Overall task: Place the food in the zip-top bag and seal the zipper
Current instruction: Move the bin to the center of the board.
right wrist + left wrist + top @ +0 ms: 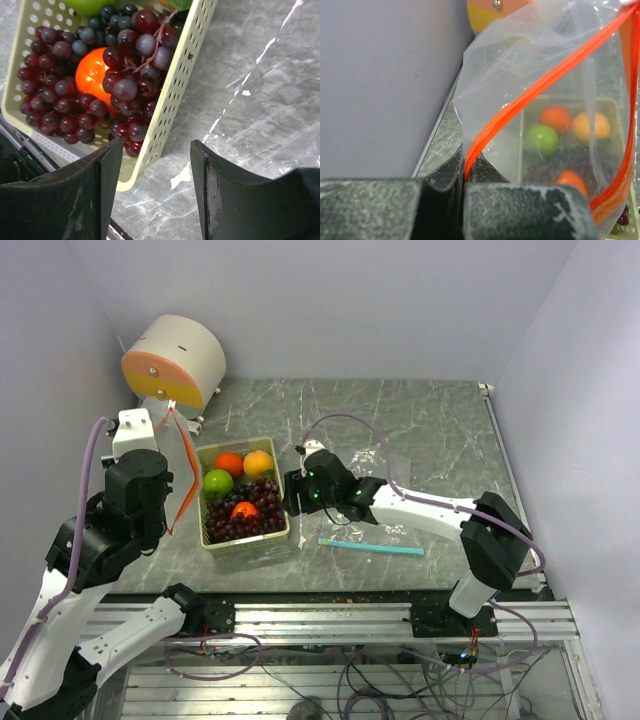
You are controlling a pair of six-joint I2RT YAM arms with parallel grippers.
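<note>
Left of the basket [245, 543], your left gripper [464, 186] pinches the zipper [540, 85], hanging the zip-top bag [520, 55] mouth-open (ready for loading, I judge). The food [92, 75] lies in the basket, with your right gripper [155, 150] half-open and empty beside its wall.

1. food [243, 502]: round red-orange, orange and green fruits and dark purple grapes, all lying in the basket [172, 107].
2. zip-top bag [545, 75]: clear, crinkled, raised upright left of the basket.
3. zipper [520, 102]: red-orange strip, sides parted, pinched in the left hand [463, 186].

four round fruits [229, 462], grape bunches [268, 502], one basket [248, 541]
</note>
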